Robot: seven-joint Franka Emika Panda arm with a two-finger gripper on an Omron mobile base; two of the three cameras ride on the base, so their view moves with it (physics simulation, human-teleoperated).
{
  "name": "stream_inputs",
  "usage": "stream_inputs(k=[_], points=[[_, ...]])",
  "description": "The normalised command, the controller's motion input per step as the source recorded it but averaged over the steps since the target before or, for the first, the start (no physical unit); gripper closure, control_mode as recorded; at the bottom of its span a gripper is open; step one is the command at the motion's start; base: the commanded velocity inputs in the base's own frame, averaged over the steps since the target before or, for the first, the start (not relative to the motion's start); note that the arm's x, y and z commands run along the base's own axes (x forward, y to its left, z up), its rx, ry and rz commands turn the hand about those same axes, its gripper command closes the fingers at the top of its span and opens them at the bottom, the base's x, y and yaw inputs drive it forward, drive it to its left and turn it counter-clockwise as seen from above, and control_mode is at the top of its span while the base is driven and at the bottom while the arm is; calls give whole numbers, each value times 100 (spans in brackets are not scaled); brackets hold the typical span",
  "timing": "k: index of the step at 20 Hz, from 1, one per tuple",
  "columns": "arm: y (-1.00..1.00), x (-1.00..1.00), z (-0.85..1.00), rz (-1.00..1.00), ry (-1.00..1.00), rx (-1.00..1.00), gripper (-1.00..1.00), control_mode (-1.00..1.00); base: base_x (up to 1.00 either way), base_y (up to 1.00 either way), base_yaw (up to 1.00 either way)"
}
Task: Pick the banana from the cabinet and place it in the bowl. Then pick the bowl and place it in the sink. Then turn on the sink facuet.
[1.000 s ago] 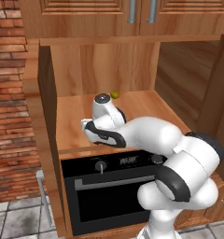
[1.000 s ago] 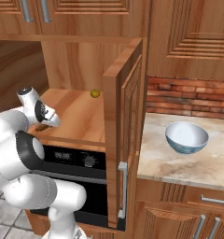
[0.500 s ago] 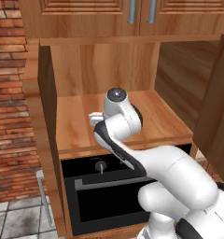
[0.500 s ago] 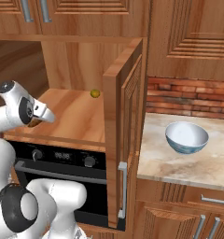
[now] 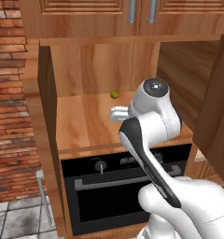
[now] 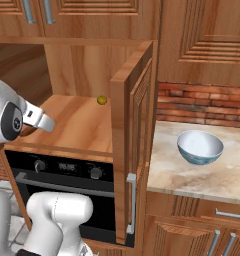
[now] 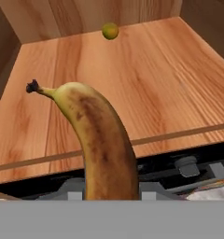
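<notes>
The banana is in the pincer, held around its middle, and the jaws are closed narrow around it. In the hand view it stands up from the bottom of the picture and curves away, so its long line runs crosswise to the pincer's fingers, with the dark stem tip farthest off. It is lifted off the wooden shelf of the cabinet and hangs over the shelf's near edge, just above the black oven. A small round yellow-green fruit sits far back on the shelf, well apart from the banana. The next move, I think, is to carry the banana to the bowl. The bowl sits on the stone bench to the right, on the other side of the open cabinet door, which sticks out toward the robot. So the bowl lies well to the right of the pincer, and the door stands between them. The arm will likely need to pull back clear of the door first, then swing right and hold the banana over the bowl's white inside. If it swings too soon, the banana or the arm could bump the door.
</notes>
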Motion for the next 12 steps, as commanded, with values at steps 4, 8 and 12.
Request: stream_inputs(k=[4,8,12], points=[[-45,-80,98,0,13,0,100,-100,0,0,0],[-44,-52,26,10,2,0,100,-100,0,0,0],[-23,-19,-4,15,-8,0,100,-100,0,0,0]])
